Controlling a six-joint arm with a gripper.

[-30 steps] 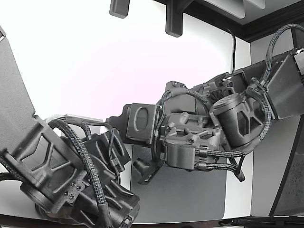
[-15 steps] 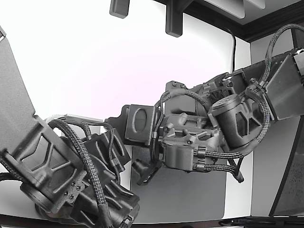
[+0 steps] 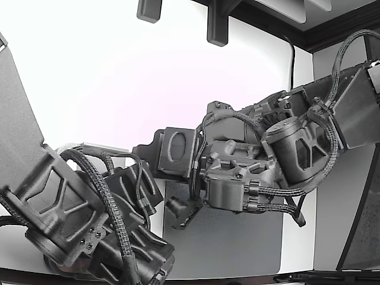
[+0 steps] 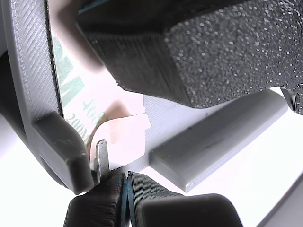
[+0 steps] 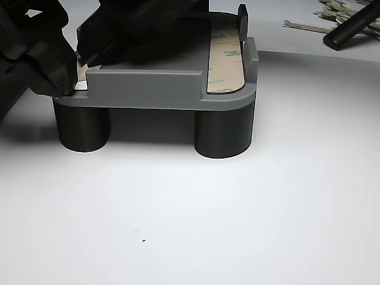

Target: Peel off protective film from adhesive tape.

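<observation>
On the white table [image 5: 237, 225], in the other view, a grey fixture [image 5: 154, 89] stands on dark round legs, and a strip of adhesive tape [image 5: 225, 62] with green print on its protective film lies along the fixture's right edge, running from near to far. At the fixture's near left corner the gripper [image 5: 74, 62] presses in low, its dark body covering that side, with a small pale tab of film [image 5: 80, 70] showing at its tip. The wrist view looks close along a printed liner [image 4: 78, 94] in the grey fixture wall [image 4: 28, 71]: a pinkish lifted corner of film [image 4: 125, 130] curls up beside a thin metal fingertip [image 4: 101, 153], while a dark foam pad [image 4: 227, 47] hangs over it. I cannot tell whether the pincer is clenched on the film. In the exterior view, two dark arms crowd over a grey mat [image 3: 237, 237]. Loose film scraps [image 5: 332, 15] lie at the far right.
</observation>
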